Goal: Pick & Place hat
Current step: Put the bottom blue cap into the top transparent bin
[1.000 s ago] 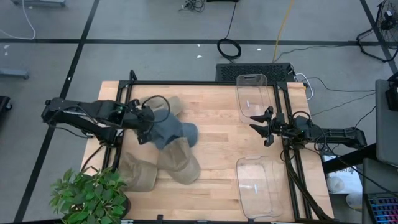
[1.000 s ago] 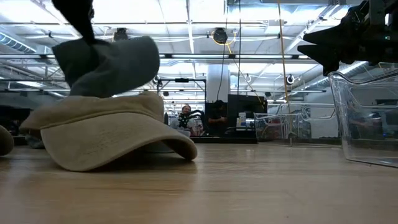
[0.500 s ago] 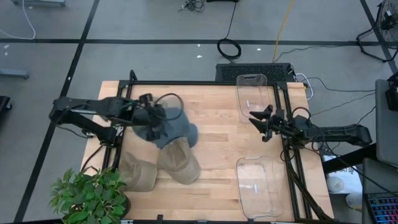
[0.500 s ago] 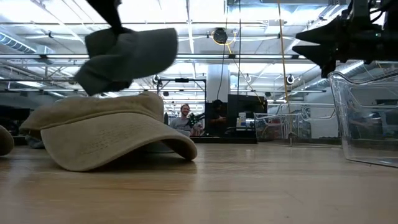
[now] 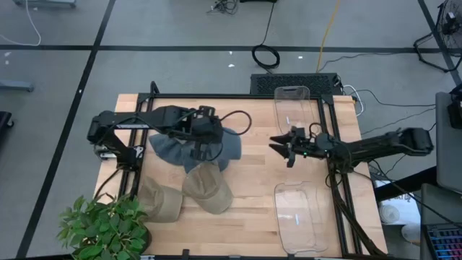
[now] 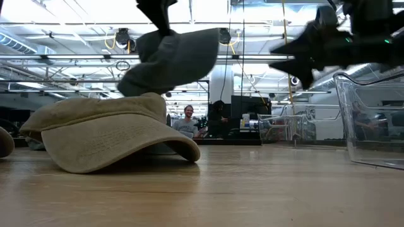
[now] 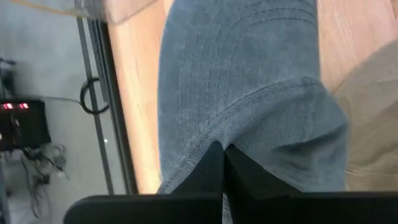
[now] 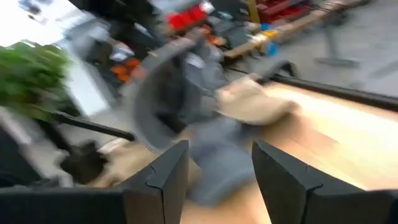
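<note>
A grey-blue cap [image 5: 229,148] hangs in the air under my left gripper [image 5: 201,141], which is shut on it above the table's left-middle. In the low view the grey cap [image 6: 177,60] floats above a tan cap [image 6: 107,135] that rests on its brim and rim. A second tan cap [image 5: 159,200] lies beside the first tan cap [image 5: 207,189] near the front edge. My right gripper [image 5: 279,146] is open in the air at mid-table, pointing toward the grey cap with a gap between them. My left gripper pinches a raised fold of cloth [image 7: 206,140] at the seam where the stitched brim meets the crown, between its two fingers [image 7: 211,171]. It comes from above, pointing down. The cap hangs below the fingers, tilted and lifted clear of the table and the tan cap.
Two clear plastic bins stand on the table's right side, one at the far edge [image 5: 292,108] and one at the near edge [image 5: 299,213]. A potted plant [image 5: 105,227] sits at the near left corner. Bare wood lies between the caps and the bins.
My left gripper has carried the grey cap toward the table's right and a little higher, still shut on it; the cap has swung along below it. My right gripper has moved toward the table's left, closer to the grey cap. The tan caps have stayed put.
</note>
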